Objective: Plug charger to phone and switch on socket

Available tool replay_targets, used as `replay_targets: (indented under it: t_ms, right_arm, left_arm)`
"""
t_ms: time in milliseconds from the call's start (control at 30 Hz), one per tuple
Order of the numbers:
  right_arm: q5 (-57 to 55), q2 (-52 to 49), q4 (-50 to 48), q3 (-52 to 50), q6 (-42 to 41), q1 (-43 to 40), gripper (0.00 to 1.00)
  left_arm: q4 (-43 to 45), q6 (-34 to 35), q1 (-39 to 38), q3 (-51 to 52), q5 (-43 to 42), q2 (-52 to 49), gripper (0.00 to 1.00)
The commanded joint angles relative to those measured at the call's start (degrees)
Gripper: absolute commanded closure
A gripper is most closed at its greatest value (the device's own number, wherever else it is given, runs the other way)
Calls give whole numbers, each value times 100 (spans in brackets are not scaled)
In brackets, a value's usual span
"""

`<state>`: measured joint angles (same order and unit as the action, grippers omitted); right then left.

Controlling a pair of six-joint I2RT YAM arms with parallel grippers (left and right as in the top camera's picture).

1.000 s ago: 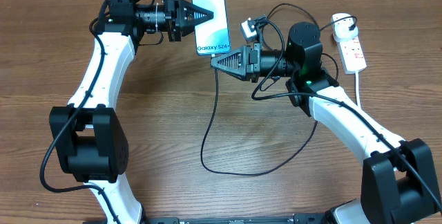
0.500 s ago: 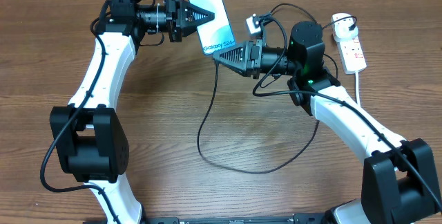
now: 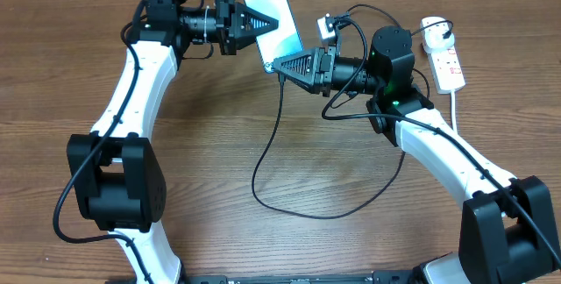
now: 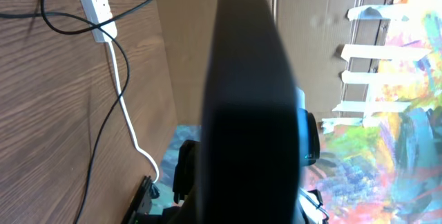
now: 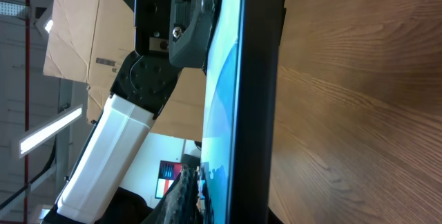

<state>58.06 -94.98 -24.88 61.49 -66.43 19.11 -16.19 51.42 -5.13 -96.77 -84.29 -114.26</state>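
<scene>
While the phone (image 3: pixel 279 12) is held clear of the table (image 3: pixel 219 109), over the far edge near its middle, the step in hand is judged to be the plugging-in.

Left jaws: closed on the phone's left long side, the phone tilted with its lit screen facing up.

Right jaws: closed on the charger (image 3: pixel 280 100) close to its plug end and pointed at the phone's near end, touching it or just short of it. The cable hangs from them to the table, loops toward the near edge, and runs back toward the right arm.

Socket (image 3: pixel 448 63): lying by the far right corner, well apart from both arms. A white adapter (image 3: pixel 430 28) is seated at its far end. The switching step is judged not yet begun.

Next move: the plug tip must be lined up square with the port on the phone's near edge and pushed straight in while the left jaws brace against the push. Any skew risks the tip sliding off the edge.

Limits of observation:
- The plug tip and the port are not visible in any view, so whether the plug is seated cannot be told.
- The left wrist view is largely blocked by the dark phone seen edge-on.
- The right wrist view shows the phone edge-on with part of its screen, but no clear sight of the tip.
- The position of the socket switches is too small to read.
</scene>
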Motion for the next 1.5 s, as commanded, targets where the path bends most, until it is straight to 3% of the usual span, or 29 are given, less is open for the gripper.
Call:
replay_targets:
  t_ms: [0, 200, 500, 867, 933, 1233, 1467]
  right_arm:
    - [-149, 109, -31, 111, -4, -50, 86]
    - [-98, 109, -7, 111, -4, -50, 83]
    - [-94, 109, -9, 109, -94, -50, 59]
    - [33, 109, -9, 111, -111, -50, 58]
    - [57, 109, -4, 109, -87, -50, 54]
    - [-737, 109, 1860, 109, 1379, -50, 51]
    - [-1394, 109, 2830, 109, 2061, -50, 51]
  left_arm:
    - [2, -85, -76, -44, -400, 15, 96]
    - [2, -81, 35, -44, -269, 15, 96]
    - [9, -162, 302, -44, -212, 15, 96]
    - [24, -264, 334, -44, 103, 15, 96]
    - [26, -289, 361, -44, 210, 15, 96]
    - [35, -1082, 691, -44, 699, 15, 96]
    - [-214, -1720, 866, -44, 1067, 15, 96]
